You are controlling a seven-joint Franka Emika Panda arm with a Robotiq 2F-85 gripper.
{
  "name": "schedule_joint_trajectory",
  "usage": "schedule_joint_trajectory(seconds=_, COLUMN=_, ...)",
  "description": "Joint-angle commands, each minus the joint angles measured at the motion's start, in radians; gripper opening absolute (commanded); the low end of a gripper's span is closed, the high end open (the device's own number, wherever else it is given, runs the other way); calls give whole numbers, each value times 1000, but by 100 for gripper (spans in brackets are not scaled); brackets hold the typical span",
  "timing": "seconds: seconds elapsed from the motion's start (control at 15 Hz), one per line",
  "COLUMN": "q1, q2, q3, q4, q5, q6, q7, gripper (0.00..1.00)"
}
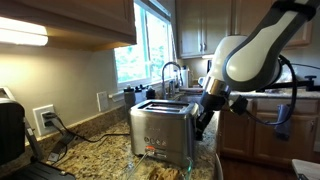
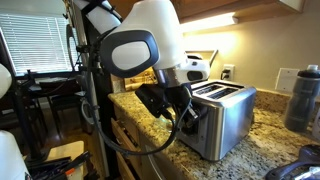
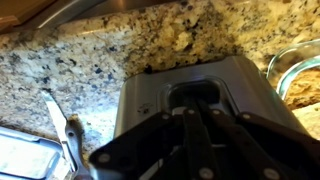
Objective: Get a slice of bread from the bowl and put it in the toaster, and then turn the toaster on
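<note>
The brushed-steel toaster [image 1: 160, 130] stands on the granite counter and shows in both exterior views [image 2: 228, 115]. In the wrist view its end face [image 3: 240, 85] with the dark lever slot [image 3: 192, 97] fills the middle. My gripper [image 3: 190, 108] is shut, its fingers pressed together and pointing at the lever slot. It sits at the toaster's end in both exterior views [image 1: 203, 122] [image 2: 187, 125]. The glass bowl [image 3: 292, 62] with pale tan contents is beside the toaster, and its rim also shows in an exterior view [image 1: 165, 172]. I cannot tell what is in the toaster's slots.
A black appliance [image 1: 10, 130] stands on the counter near a wall outlet [image 1: 45, 118]. A sink faucet [image 1: 172, 72] is behind the toaster. A dark bottle [image 2: 303, 95] stands past the toaster. A metal utensil [image 3: 60, 125] lies on the counter. The counter edge [image 2: 130, 120] is close to my arm.
</note>
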Motion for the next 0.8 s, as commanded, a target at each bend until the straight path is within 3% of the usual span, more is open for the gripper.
schedule_joint_trajectory(seconds=0.0, q1=20, q2=-35, q3=-7, q4=3, q5=21, q6=-56, q7=4, gripper=5)
schedule_joint_trajectory(seconds=0.6, q1=-41, q2=-207, q3=21, q4=184, q5=-52, q6=-507, q7=43, gripper=6)
schedule_joint_trajectory(seconds=0.73, q1=-49, q2=-236, q3=28, q4=229, q5=-71, q6=-602, q7=45, gripper=31)
